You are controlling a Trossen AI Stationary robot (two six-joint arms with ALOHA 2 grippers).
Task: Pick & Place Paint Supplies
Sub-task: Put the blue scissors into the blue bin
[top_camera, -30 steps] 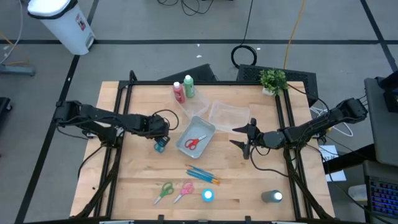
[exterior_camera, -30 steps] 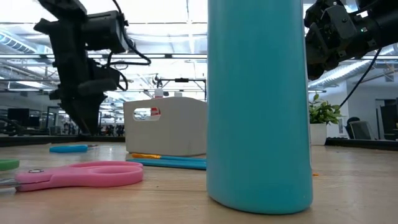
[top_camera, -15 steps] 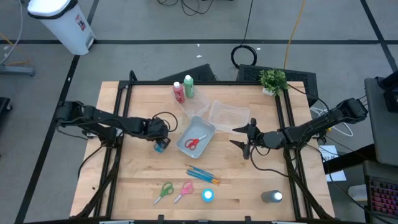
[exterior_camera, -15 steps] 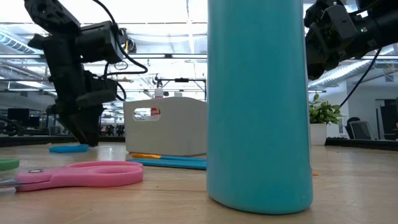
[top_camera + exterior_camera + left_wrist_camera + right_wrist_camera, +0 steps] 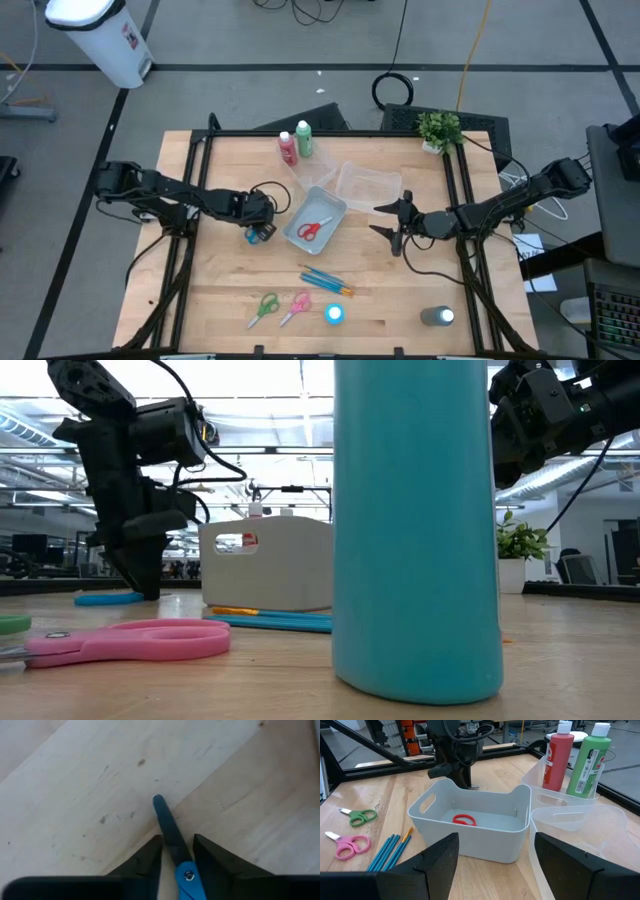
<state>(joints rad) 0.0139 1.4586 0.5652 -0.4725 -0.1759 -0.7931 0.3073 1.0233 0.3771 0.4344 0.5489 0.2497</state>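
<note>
Left hand (image 5: 262, 232): lowered to the desk (image 5: 220, 290), fingers (image 5: 145, 865) parted and straddling the blue scissors (image 5: 172, 840), which lie flat just beside the grey bin (image 5: 314, 218); nothing gripped yet. Risk: blades are thin and flat on the wood; closing too high could skid them aside or pinch only one blade, so they pivot and drop. Right hand (image 5: 398, 226): waiting part open, empty, beside the clear tubs (image 5: 365, 183). Red scissors (image 5: 310, 229): already in the bin.

Blue scissors (image 5: 172, 840) handles cut off by frame edge, hidden behind left claw (image 5: 177, 851) fingers.
</note>
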